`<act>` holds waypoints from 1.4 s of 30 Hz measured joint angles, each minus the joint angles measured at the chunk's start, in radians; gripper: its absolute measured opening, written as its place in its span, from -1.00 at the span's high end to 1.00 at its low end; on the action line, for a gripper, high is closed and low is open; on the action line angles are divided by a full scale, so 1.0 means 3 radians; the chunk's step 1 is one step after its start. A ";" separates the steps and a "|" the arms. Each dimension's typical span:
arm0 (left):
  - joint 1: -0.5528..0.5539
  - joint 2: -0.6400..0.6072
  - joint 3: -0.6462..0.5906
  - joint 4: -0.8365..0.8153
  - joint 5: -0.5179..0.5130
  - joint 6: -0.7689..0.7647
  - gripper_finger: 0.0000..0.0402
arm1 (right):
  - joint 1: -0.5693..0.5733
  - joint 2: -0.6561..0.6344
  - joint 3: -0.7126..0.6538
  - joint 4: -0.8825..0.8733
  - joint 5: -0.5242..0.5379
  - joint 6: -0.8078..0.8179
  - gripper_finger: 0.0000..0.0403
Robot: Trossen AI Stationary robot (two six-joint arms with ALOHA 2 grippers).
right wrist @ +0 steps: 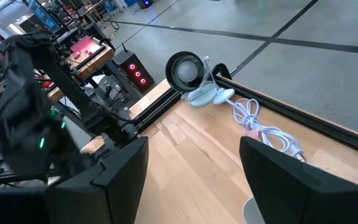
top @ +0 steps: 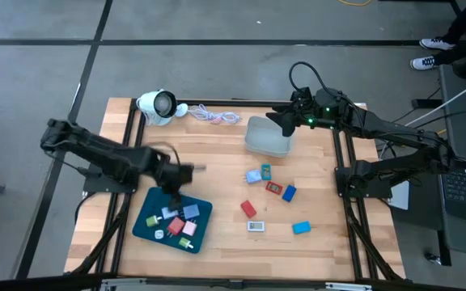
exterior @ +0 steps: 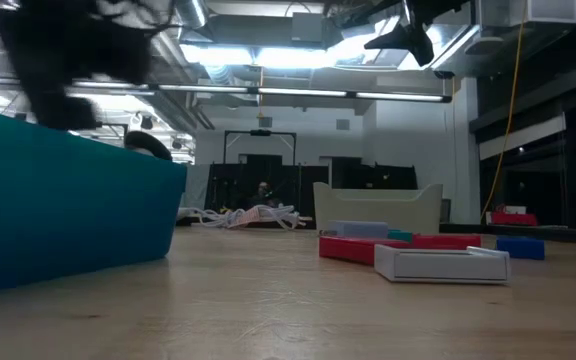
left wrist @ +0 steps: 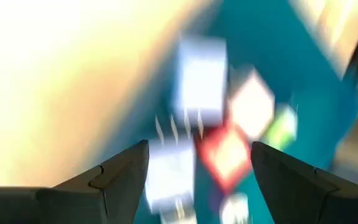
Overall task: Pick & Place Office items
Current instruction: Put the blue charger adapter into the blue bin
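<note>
On the left of the desk (top: 225, 242) lies the dark teal tray (top: 146, 226), and the left gripper (top: 171, 195) hangs just above its far edge. In the high view the tray holds about 6 small office items, among them a light blue piece (top: 191, 212), a pink one (top: 175, 225) and a green one (top: 188, 243). The left wrist view shows what the high view cannot – the 2 fingers (left wrist: 122, 169) stand apart with nothing between them, and below them lie blurred pieces on the teal floor: a pale blue block (left wrist: 199, 84), a red one (left wrist: 227, 155) and a white one (left wrist: 251, 106).

Behind the tray, at the far left corner, stands the white round device (top: 157, 104) with its cord (top: 213, 115); the right wrist view shows its dark shade and bulb more clearly.

In the middle of the desk more items lie loose on the wood: 2 light blue pieces (top: 258, 175), a red piece (top: 273, 188) beside a blue one (top: 289, 193), another red one (top: 248, 209), a white one (top: 256, 226) and a blue one (top: 301, 228). The low view shows the nearest – the white piece (exterior: 440, 263) in front of a red one (exterior: 353, 247).

At the far side is the grey bin (top: 269, 137). The right gripper (top: 285, 121) hovers over its far right edge, fingers (right wrist: 115, 167) apart and empty.
</note>
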 joint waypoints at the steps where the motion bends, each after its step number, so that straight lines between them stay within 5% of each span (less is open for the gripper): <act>1: 0.0150 -0.0057 0.0000 0.0118 -0.0089 0.0037 -0.37 | 0.0000 0.0000 0.0000 0.0001 0.0001 0.0000 -0.28; 6: 0.0838 -0.0100 0.0003 0.1093 -0.0449 0.0383 -0.37 | -0.0009 0.0000 0.0000 0.0012 0.0004 0.0068 -0.28; 11: 0.1218 0.0340 0.0030 0.1840 -0.0419 0.0528 -0.37 | -0.0009 0.0000 0.0000 0.0068 0.0014 0.0085 -0.28; 16: 0.1127 0.1068 0.0446 0.1861 -0.0275 0.1041 -0.38 | -0.0018 0.0000 0.0000 0.0208 0.0014 0.0092 -0.28; 23: 0.0988 0.1943 0.1568 0.1822 -0.0325 0.1867 -0.38 | -0.0075 0.0000 0.0000 0.0227 -0.0007 0.0165 -0.28; 30: 0.1002 0.2748 0.2410 0.1229 -0.0318 0.2062 -0.38 | -0.0074 0.0000 0.0000 0.0226 -0.0023 0.0164 -0.28; 42: 0.1032 0.3080 0.2746 0.0794 -0.0379 0.1909 -0.38 | -0.0074 0.0000 0.0000 0.0224 -0.0120 0.0078 -0.28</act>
